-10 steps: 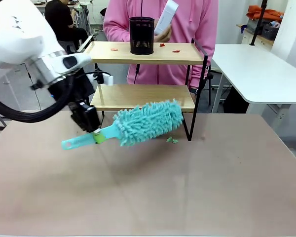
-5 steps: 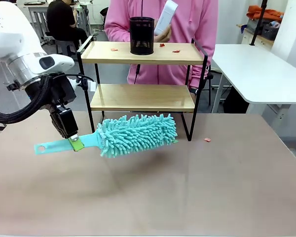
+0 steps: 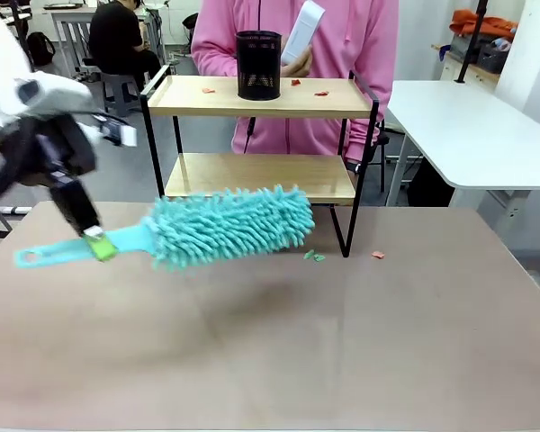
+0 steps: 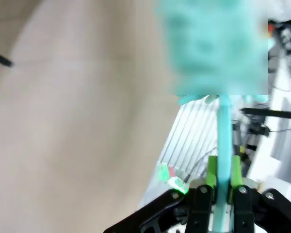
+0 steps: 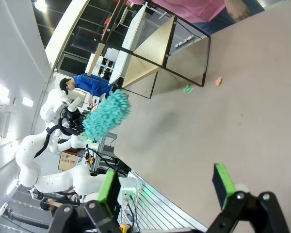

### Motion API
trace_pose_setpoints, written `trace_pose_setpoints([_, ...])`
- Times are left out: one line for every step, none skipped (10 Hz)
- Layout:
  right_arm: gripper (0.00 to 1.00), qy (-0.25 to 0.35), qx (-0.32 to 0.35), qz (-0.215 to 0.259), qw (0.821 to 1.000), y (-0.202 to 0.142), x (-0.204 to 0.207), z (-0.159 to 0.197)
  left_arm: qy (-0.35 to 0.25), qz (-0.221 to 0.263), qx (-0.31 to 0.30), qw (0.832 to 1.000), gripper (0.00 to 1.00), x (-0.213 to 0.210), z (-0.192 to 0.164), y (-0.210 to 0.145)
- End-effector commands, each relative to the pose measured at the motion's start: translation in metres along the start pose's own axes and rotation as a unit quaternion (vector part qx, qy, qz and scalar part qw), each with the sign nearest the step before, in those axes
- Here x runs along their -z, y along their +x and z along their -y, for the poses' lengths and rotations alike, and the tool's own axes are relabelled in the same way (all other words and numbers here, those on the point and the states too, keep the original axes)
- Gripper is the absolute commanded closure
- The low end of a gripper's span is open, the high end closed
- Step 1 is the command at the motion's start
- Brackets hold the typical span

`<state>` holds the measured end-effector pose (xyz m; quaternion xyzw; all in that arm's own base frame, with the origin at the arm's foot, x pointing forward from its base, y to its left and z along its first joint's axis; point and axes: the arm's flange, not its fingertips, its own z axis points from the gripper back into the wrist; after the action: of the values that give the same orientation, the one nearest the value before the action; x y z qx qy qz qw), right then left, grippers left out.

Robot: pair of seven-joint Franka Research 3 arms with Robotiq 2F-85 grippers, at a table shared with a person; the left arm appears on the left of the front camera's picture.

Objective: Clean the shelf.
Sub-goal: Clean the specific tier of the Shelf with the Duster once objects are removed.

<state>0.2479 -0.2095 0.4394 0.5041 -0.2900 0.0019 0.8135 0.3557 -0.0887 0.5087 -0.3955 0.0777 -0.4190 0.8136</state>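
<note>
The shelf (image 3: 261,97) stands at the table's far side, two wooden boards in a black frame; the right wrist view shows the shelf (image 5: 157,53) too. Small red scraps (image 3: 321,93) lie on its top board beside a black mesh cup (image 3: 258,65). My left gripper (image 3: 96,244) is shut on the handle of a teal fluffy duster (image 3: 225,225), held level above the table in front of the lower board. In the left wrist view the green pads (image 4: 212,171) clamp the handle (image 4: 223,141). My right gripper (image 5: 166,187) hangs open over bare table.
A person in pink stands behind the shelf holding a white box (image 3: 303,31). Green scraps (image 3: 313,256) and a red scrap (image 3: 376,255) lie on the table by the shelf's right leg. A white side table (image 3: 468,135) is at the right.
My left arm has swung left, drawing the duster out from the lower board and away from the shelf. A red scrap has appeared on the table.
</note>
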Motion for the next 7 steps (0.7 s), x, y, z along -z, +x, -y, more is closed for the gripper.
trace_pose_setpoints([0.00, 0.007, -0.014, 0.009, 1.000, 0.003, 0.000, 0.000, -0.056, 0.058, 0.042, 0.996, 0.88, -0.049, 0.008, -0.053])
trace_pose_setpoints([0.00, 0.007, -0.014, 0.009, 1.000, 0.003, 0.000, 0.000, -0.092, 0.095, 0.062, 0.989, 0.88, -0.073, 0.006, -0.083])
trace_pose_setpoints([0.00, 0.007, -0.014, 0.009, 1.000, 0.003, 0.000, 0.000, -0.117, 0.174, 0.065, 0.976, 0.88, -0.099, -0.004, -0.115])
trace_pose_setpoints([0.00, 0.007, -0.014, 0.009, 1.000, 0.003, 0.000, 0.000, -0.133, 0.250, 0.049, 0.958, 0.88, -0.114, -0.016, -0.140])
trace_pose_setpoints([0.00, 0.007, -0.014, 0.009, 1.000, 0.003, 0.000, 0.000, -0.138, 0.325, 0.026, 0.935, 0.88, -0.124, -0.028, -0.162])
trace_pose_setpoints([0.00, 0.007, -0.014, 0.009, 1.000, 0.003, 0.000, 0.000, -0.160, 0.386, 0.004, 0.908, 0.88, -0.130, -0.043, -0.183])
trace_pose_setpoints([0.00, 0.007, -0.014, 0.009, 1.000, 0.003, 0.000, 0.000, -0.174, 0.448, -0.046, 0.876, 0.88, -0.130, -0.063, -0.198])
